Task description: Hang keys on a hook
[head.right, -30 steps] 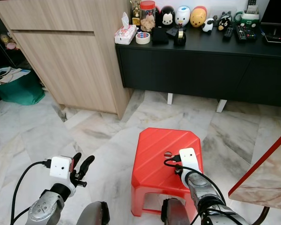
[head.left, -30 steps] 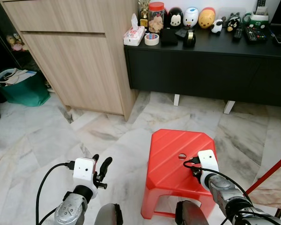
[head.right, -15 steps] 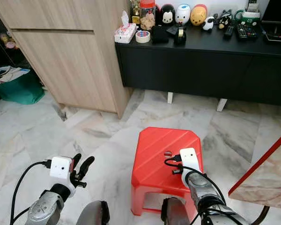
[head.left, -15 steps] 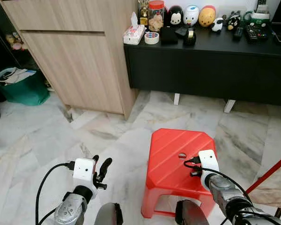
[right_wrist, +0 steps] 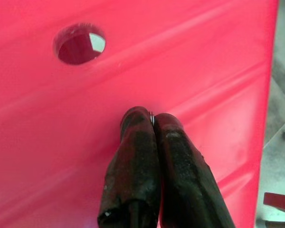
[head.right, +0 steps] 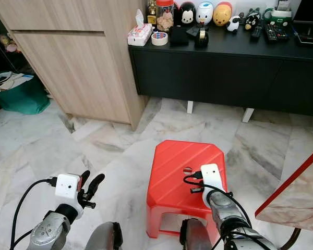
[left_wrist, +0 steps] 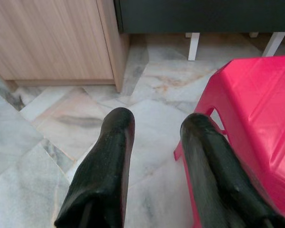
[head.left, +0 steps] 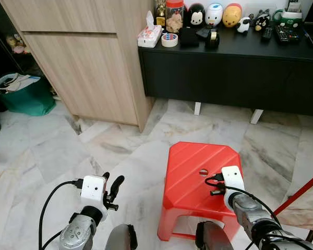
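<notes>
Looking down from the head camera, a marble floor is seen with a red plastic stool standing on it, ahead and to the right. The right hand is held just above the stool's ribbed seat, near the round hole in its middle. Its two black fingers are pressed together; a thin glint of metal is seen pinched between the tips, too small to be identified, so whether the keys are held cannot be told. The left hand is held high over the floor beside the stool's left edge, its fingers spread apart with nothing between them.

Behind the stool, a long black desk is set against the wall. On it are lined up a tissue box, a roll of tape, a jar, cartoon figurines and remote controls. A light wooden cabinet stands to its left, and a green bag lies further left.
</notes>
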Motion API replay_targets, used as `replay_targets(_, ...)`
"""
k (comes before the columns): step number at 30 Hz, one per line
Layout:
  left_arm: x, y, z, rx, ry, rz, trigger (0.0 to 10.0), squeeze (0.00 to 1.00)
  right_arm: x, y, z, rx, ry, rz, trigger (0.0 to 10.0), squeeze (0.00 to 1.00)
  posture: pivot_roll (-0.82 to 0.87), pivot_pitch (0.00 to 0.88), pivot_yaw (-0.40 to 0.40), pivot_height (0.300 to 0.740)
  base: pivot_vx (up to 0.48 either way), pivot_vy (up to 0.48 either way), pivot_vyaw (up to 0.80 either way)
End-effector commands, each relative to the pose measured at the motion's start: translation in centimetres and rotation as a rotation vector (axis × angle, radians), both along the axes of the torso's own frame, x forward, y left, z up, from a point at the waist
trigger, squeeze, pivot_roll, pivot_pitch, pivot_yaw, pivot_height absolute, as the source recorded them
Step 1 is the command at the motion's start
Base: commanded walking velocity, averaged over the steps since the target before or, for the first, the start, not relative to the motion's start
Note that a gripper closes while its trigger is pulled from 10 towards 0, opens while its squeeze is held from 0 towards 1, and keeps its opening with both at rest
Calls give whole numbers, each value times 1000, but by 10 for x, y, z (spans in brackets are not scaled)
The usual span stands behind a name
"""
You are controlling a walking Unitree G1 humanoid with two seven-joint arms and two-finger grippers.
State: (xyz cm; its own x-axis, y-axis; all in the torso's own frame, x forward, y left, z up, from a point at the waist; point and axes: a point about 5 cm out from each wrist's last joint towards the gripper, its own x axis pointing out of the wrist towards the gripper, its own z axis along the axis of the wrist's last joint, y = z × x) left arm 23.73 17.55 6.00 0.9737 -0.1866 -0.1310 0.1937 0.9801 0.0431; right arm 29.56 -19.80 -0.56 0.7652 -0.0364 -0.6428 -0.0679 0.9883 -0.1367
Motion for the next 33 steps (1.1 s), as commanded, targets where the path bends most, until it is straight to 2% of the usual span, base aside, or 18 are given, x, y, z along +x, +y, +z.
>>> replay_targets(1, 0, 4, -8, 19, 37, 10, 10000, 0, 7, 3, 7, 23, -65, -22, 0, 0, 67, 82, 61, 617, 0, 0, 0)
replay_targets(8, 5, 9, -16, 29, 55, 39, 10000, 0, 15, 6, 19, 57, -200, -57, 0, 0, 58, 56, 50, 617, 0, 0, 0)
replay_targets(9, 6, 11, -18, 30, 58, 46, 10000, 0, 15, 7, 20, 77, -227, -69, 4549, 0, 57, 47, 46, 617, 0, 0, 0)
replay_targets(10, 7, 12, -19, 32, 61, 52, 10000, 0, 15, 7, 21, 92, -249, -76, 10000, 0, 55, 42, 43, 617, 0, 0, 0)
replay_targets(14, 7, 19, -28, 42, 84, 82, 10000, 0, 12, 11, 26, 93, -353, -49, 10000, 0, 47, 24, 32, 617, 0, 0, 0)
replay_targets(19, 6, 28, -42, 52, 134, 125, 10000, 0, 2, 10, 32, 138, -472, -79, 10000, 0, 22, 6, 26, 617, 0, 0, 0)
replay_targets(22, 5, 30, -47, 57, 151, 133, 10000, 0, -1, 9, 35, 142, -509, -86, 10000, 0, 12, 0, 23, 617, 0, 0, 0)
replay_targets(23, 4, 32, -54, 57, 176, 150, 10000, 0, -3, 7, 39, 152, -544, -97, 10000, 0, 4, 0, 21, 627, 0, 0, 0)
replay_targets(33, 0, 35, -70, 55, 228, 176, 10000, 0, 0, 12, 46, 170, -561, -93, 10000, 0, 6, 0, 15, 682, 0, 0, 0)
